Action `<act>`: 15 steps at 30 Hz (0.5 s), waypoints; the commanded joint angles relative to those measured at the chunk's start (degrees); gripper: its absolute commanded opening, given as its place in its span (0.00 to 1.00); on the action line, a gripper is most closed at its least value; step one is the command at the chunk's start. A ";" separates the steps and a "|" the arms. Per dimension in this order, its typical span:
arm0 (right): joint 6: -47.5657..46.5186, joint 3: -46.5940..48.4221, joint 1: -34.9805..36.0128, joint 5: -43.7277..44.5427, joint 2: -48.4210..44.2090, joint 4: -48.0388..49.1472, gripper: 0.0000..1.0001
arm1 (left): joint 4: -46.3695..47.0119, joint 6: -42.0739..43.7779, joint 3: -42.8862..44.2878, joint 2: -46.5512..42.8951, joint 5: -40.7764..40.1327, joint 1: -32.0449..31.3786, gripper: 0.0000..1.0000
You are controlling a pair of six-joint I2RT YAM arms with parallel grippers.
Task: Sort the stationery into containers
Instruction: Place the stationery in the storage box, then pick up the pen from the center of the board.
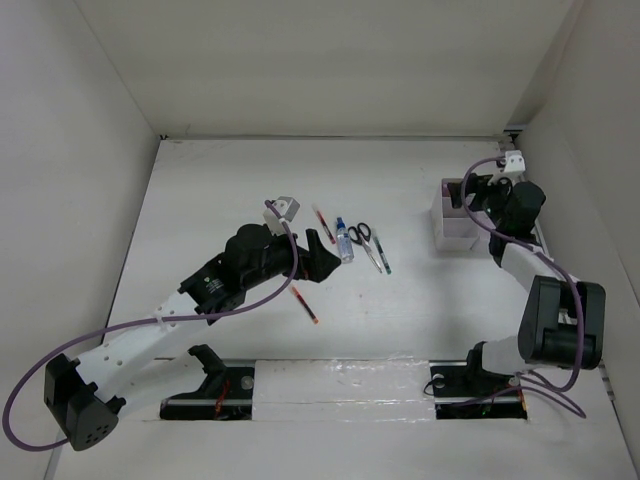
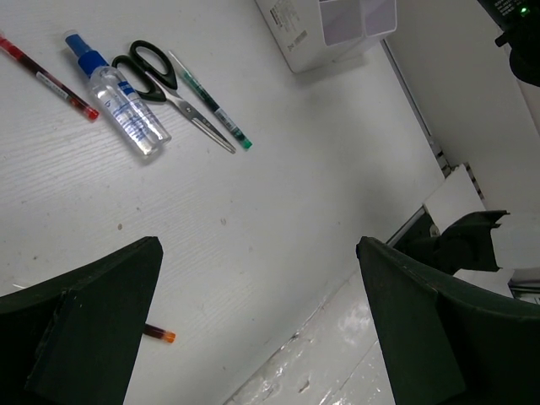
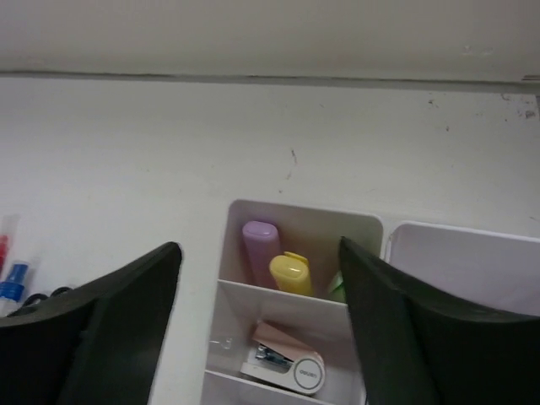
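Right wrist view alone shows inside the white, translucent-walled organizer (image 3: 297,221) near the desk's right edge. One rounded lilac-pink stick (image 3: 261,250), one yellow stick (image 3: 291,272) and a green sliver (image 3: 335,288) stand in one square compartment, with a stapler-like item (image 3: 283,364) in the next. The right gripper (image 3: 259,253) is held above with jaws spread, empty.

Left wrist view shows a red pen (image 2: 47,76), a clear blue-capped bottle (image 2: 124,99), black-handled scissors (image 2: 165,89) and a green-tipped pen (image 2: 211,102) loose mid-desk. An orange pen (image 2: 159,335) lies under the left gripper (image 2: 257,250), whose jaws gape empty.
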 commanded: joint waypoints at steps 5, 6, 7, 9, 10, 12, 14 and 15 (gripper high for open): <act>-0.14 0.82 4.93 1.30 -8.61 -1.47 1.00 | 0.57 -0.23 1.58 1.91 -4.71 0.01 1.00; 0.73 0.82 5.64 2.43 -9.76 -3.83 1.00 | -0.05 -0.93 1.58 2.96 -7.24 0.01 1.00; 1.34 1.69 7.47 6.36 -10.99 -5.85 1.00 | -1.71 -1.46 2.37 3.49 -8.92 0.01 1.00; 3.01 4.76 10.37 12.25 -14.41 -14.16 1.00 | -4.35 -2.95 4.04 4.90 -15.83 0.01 1.00; 3.89 6.34 15.17 21.77 -15.39 -17.70 1.00 | -6.19 -5.48 5.87 6.56 -18.58 0.01 1.00; 7.12 11.88 21.60 33.32 -17.67 -24.91 1.00 | -12.25 -8.13 7.90 8.15 -23.51 0.01 1.00; 9.09 15.40 30.29 46.07 -18.91 -34.68 1.00 | -18.38 -13.65 10.27 9.21 -29.66 0.01 1.00; 9.09 16.46 32.43 47.08 -19.61 -36.01 1.00 | -20.42 -15.77 10.89 9.21 -31.42 0.01 1.00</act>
